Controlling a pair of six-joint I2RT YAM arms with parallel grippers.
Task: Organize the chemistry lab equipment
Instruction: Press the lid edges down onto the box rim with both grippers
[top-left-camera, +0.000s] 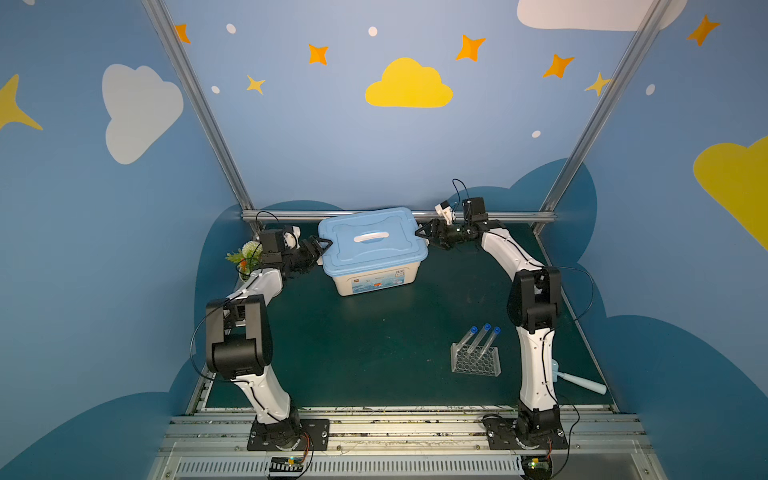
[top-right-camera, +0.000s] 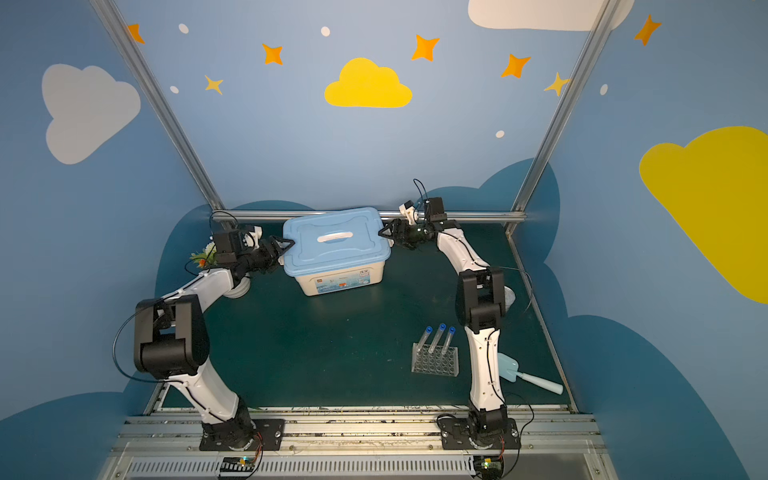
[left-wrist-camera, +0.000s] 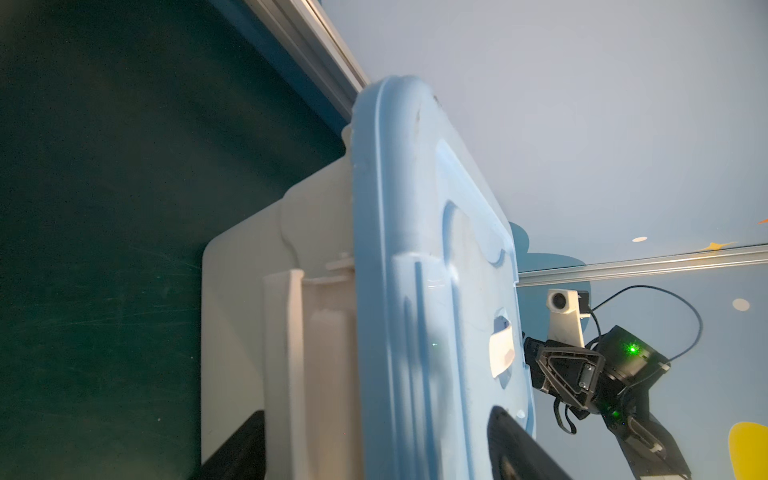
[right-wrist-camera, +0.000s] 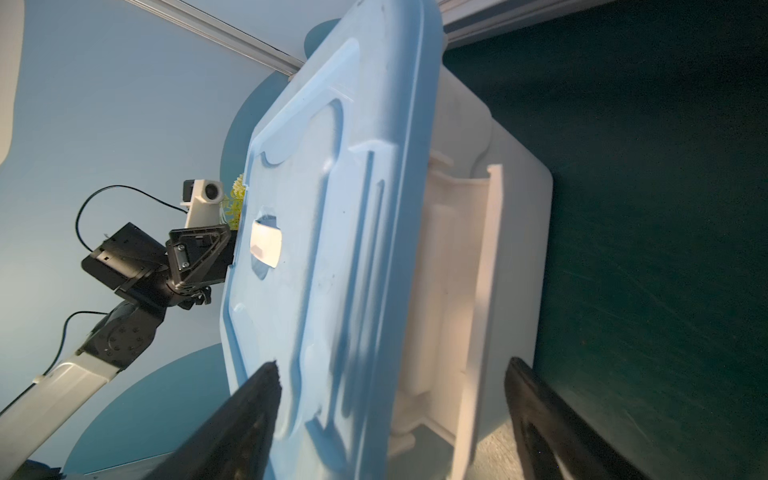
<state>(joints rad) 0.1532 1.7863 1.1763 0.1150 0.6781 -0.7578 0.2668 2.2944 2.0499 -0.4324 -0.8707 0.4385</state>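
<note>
At the dark green table's (top-left-camera: 374, 353) far edge, in both top views: white plastic storage box (top-left-camera: 376, 282), pale blue lid (top-left-camera: 374, 243) shut; left tool (top-left-camera: 326, 245) and right tool (top-left-camera: 419, 233) at its two ends. Three clear blue-capped test tubes (top-left-camera: 482, 338) stood in the clear holed rack (top-left-camera: 476, 360), nearer the front. Left wrist view: jaws parted astride the lid's end, clamping nothing. Right wrist view: likewise released. Judged: tubes racked; other equipment unseen, perhaps boxed.
</note>
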